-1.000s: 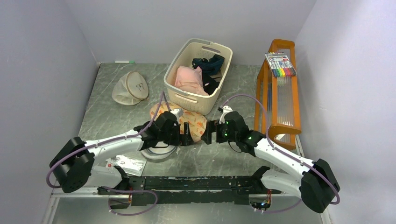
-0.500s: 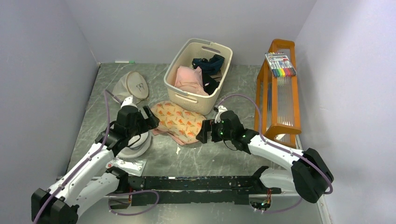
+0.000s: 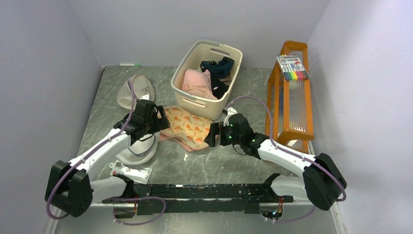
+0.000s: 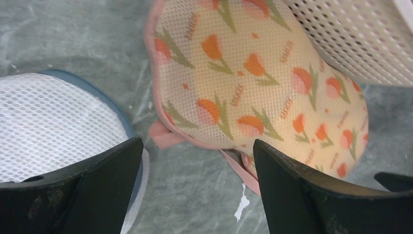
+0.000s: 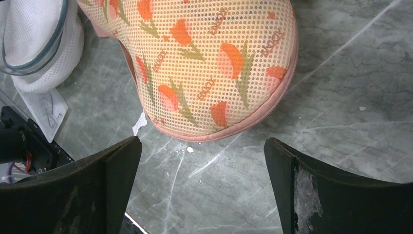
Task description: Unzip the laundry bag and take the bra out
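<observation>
Both grippers open at either end of the peach-pink mesh laundry bag with orange flower print (image 3: 187,127), nothing held.
Bag lay flat on the grey marbled table (image 3: 219,165), centre of the top view, upper edge against the cream perforated basket (image 3: 204,105). Left gripper (image 3: 158,119) sat at the bag's left end, right gripper (image 3: 210,136) at its right end, jaws spread wide. White mesh bag (image 3: 139,150) lay just beside, lower left.

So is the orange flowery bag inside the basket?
No, the laundry bag lies flat on the table beside the basket, not in it.
</observation>
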